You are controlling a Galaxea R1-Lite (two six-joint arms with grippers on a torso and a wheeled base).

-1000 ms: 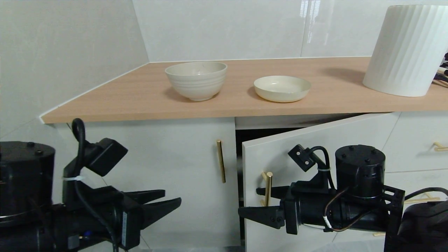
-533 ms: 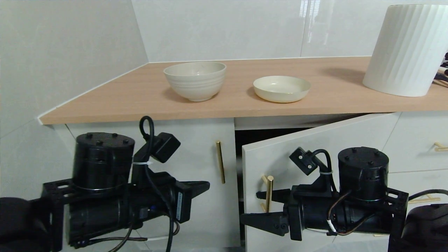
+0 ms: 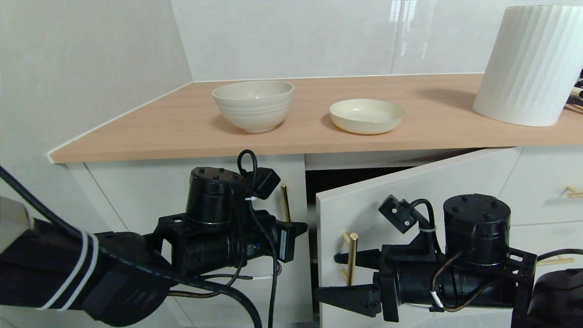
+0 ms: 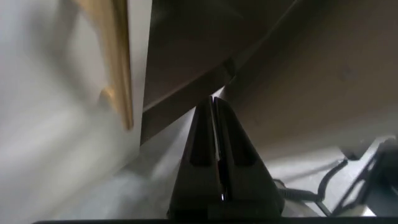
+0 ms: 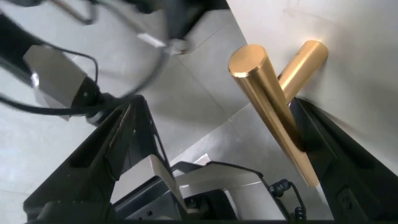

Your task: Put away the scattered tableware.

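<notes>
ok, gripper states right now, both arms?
Left gripper: closed, holding nothing.
Right gripper: open, fingers either side of the gold door handle.

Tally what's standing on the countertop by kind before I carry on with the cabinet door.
Deep bowl: 1
Shallow dish: 1
White ribbed container: 1
Total: 3
The stick ends behind the container at the right edge are too cut off to count.
</notes>
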